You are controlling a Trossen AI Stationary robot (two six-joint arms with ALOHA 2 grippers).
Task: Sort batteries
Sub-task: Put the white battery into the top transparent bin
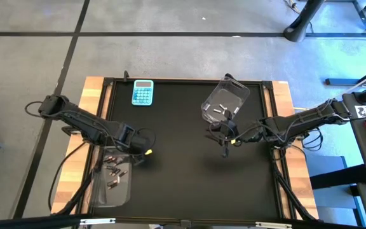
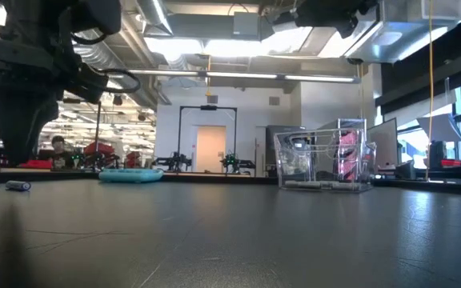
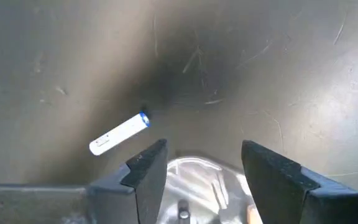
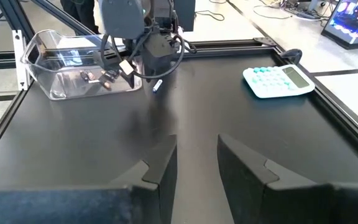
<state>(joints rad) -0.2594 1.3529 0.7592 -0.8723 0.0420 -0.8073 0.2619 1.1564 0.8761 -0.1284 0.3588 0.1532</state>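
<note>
One silvery-white battery with a blue end (image 3: 120, 134) lies flat on the black mat, just beside my left gripper's open fingers (image 3: 197, 165); it also shows in the right wrist view (image 4: 157, 85) and the low view (image 2: 18, 186). My left gripper (image 1: 132, 143) hovers at the far end of the left clear bin (image 1: 110, 178), which holds several dark batteries (image 1: 113, 172). My right gripper (image 1: 224, 141) is open (image 4: 197, 158) over bare mat, just near of the right clear bin (image 1: 224, 102), which holds a few silvery batteries (image 1: 221, 109).
A light-blue calculator (image 1: 142, 92) lies near the mat's far edge, left of centre. The right bin (image 2: 326, 164) stands flat on the mat, turned at an angle. Wooden strips (image 1: 91, 102) border the mat on both sides. Open mat stretches between the two grippers.
</note>
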